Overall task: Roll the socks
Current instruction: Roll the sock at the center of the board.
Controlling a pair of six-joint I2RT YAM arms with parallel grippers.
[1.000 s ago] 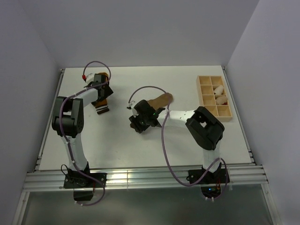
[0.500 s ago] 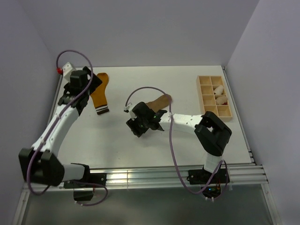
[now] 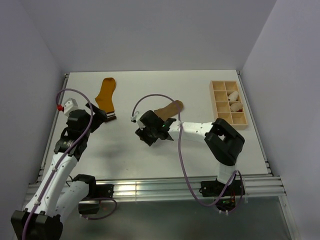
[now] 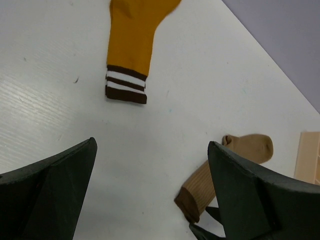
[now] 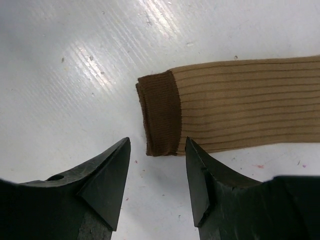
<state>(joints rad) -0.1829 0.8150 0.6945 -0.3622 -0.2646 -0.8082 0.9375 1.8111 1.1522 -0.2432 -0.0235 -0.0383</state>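
White table (image 3: 125, 155), lilac walls (image 3: 150, 35); left jaws wide, empty; right jaws part-open, seemingly empty, near tan sock (image 5: 240, 105).

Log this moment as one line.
right jaws open at brown cuff of tan ribbed sock; left jaws open, empty; mustard striped-cuff sock flat

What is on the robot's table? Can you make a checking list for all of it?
Surface: white table, flat, with a few small marks.
Job's things: mustard sock lies flat at the far left; tan sock lies flat near the middle; neither is rolled.
Clutter: wooden tray at the far right, with white bundles in some compartments.
Grippers: left gripper is open and empty above the table; right gripper is open, tips at the tan sock's dark cuff.
Cables: purple cables loop from both arms.
Surroundings: plain walls; metal rail at the near edge.
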